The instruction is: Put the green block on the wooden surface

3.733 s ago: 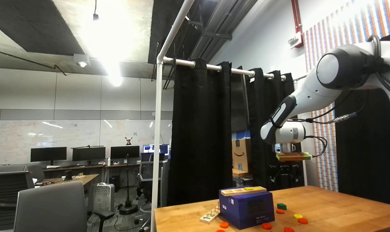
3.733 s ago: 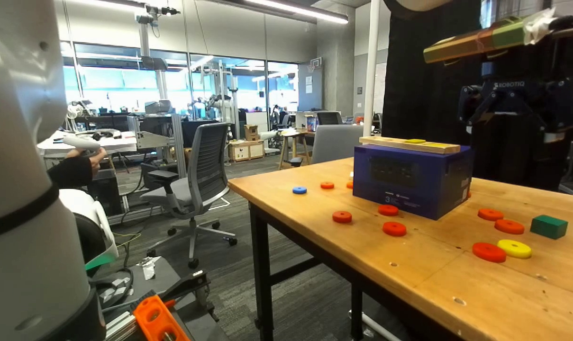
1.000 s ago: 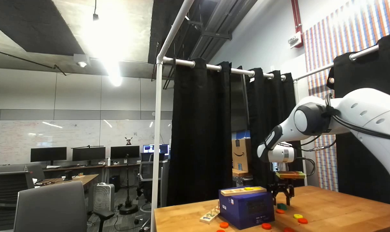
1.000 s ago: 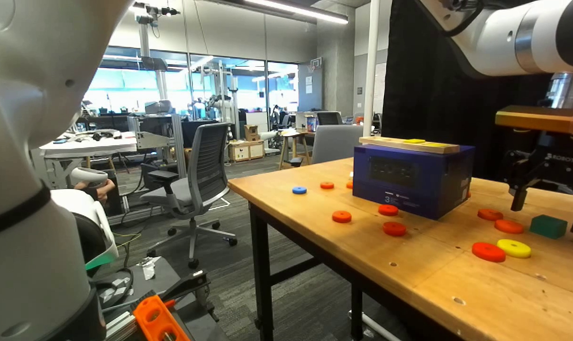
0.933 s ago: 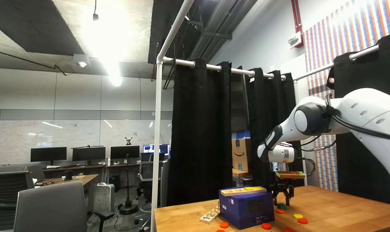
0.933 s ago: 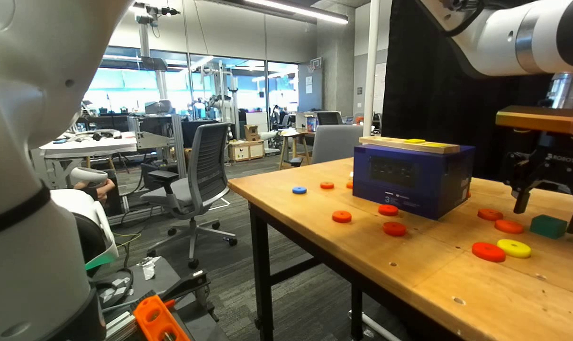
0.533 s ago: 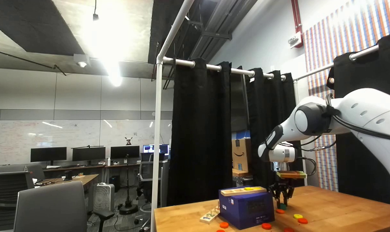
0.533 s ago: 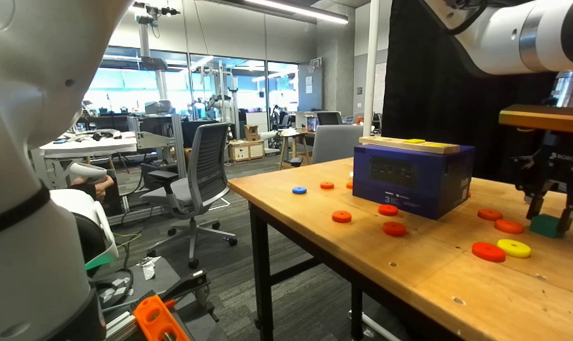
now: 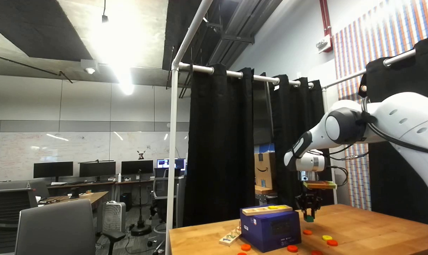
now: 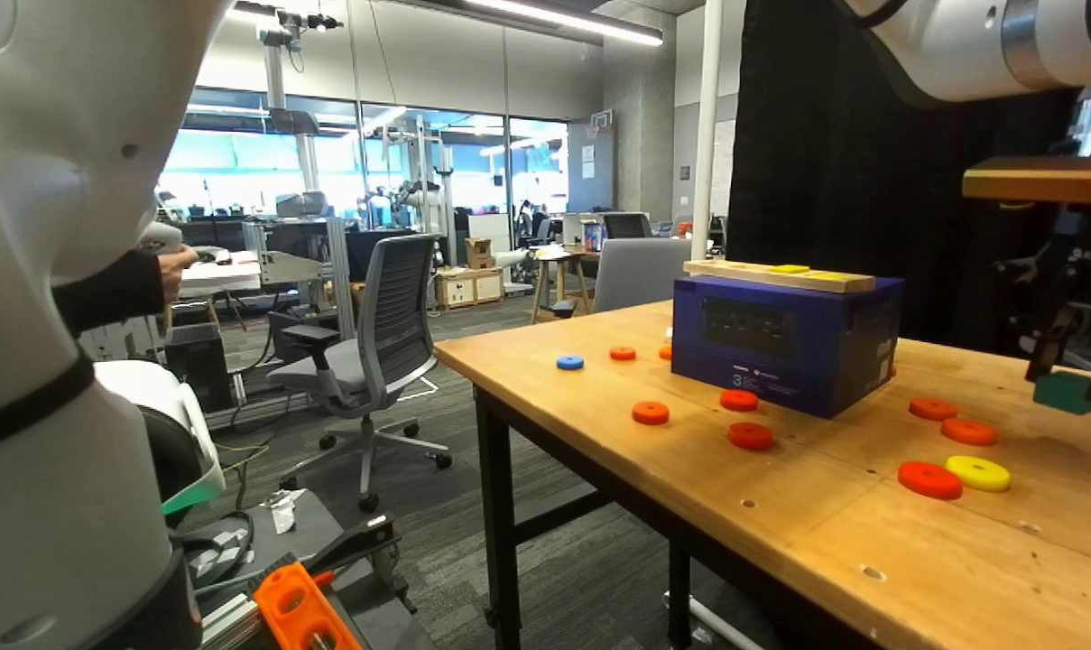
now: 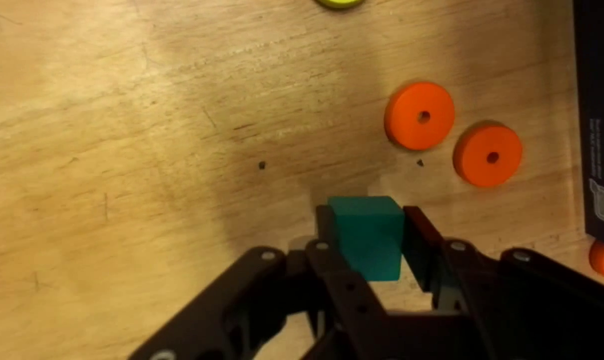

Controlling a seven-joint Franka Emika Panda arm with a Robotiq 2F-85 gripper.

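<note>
Green block point(image 10: 1067, 394) is hanging above the wooden surface point(image 10: 834, 483), and the gripper point(image 11: 369, 225) is holding it, its jaws pressing on two opposite sides. I am judging this as the lifting step; next move is calling for raising the block further. On the purple-blue box point(image 10: 802, 348), whose inside is not showing, a wooden tray point(image 10: 727, 270) is carrying yellow pieces point(image 10: 789, 268).

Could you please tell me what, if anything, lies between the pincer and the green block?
Nothing shows between them: in the wrist view, the pincer has its fingers against two opposite sides of the green block.
</note>
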